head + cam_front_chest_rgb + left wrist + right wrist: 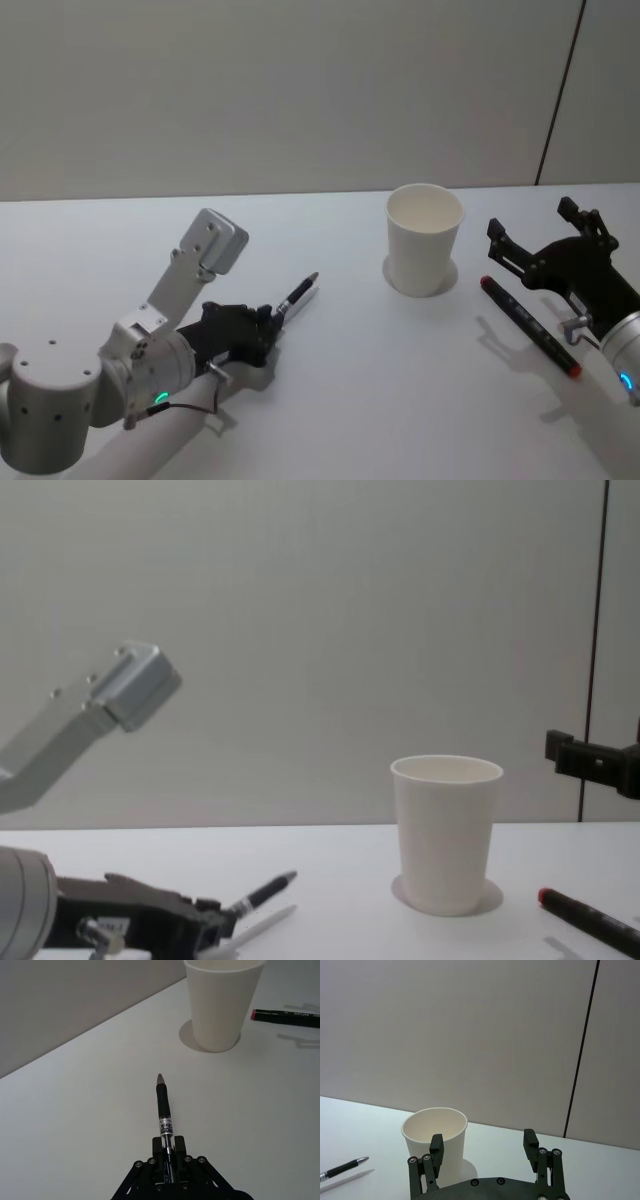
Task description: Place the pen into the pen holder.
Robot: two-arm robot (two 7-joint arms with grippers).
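Head view: on the plain white table (350, 410), the left gripper (270, 322) sits at about 8 o'clock from the white paper cup serving as pen holder (424, 240). It is clamped on the rear of a slim black ballpoint pen with a silver tip (298, 295). The pen's tip aims toward 1 o'clock and is well apart from the cup. The cup stands upright and its mouth shows nothing inside. At 4 o'clock from the cup lies a black marker with a red end (530, 325), flat on the table. The right gripper (545, 235) is at 3 o'clock from the cup, its fingers spread wide with nothing between them.

Left wrist view: the left gripper (168, 1157) pinches the pen (164, 1110) narrowly, the barrel jutting straight out. The cup (220, 1005) stands beyond the tip, and the marker (285, 1016) lies past the cup.

Right wrist view: the right gripper (483, 1141) is wide apart and empty. The cup (452, 1155) is just beyond one finger, and the pen (342, 1167) is farther off.

Chest view: the pen (262, 890) slants up out of the left gripper (205, 920), its tip clear of the table at 9 o'clock from the cup (446, 835). The marker (590, 920) lies at 4 o'clock from the cup. One finger of the right gripper (600, 763) hangs at 2 o'clock.
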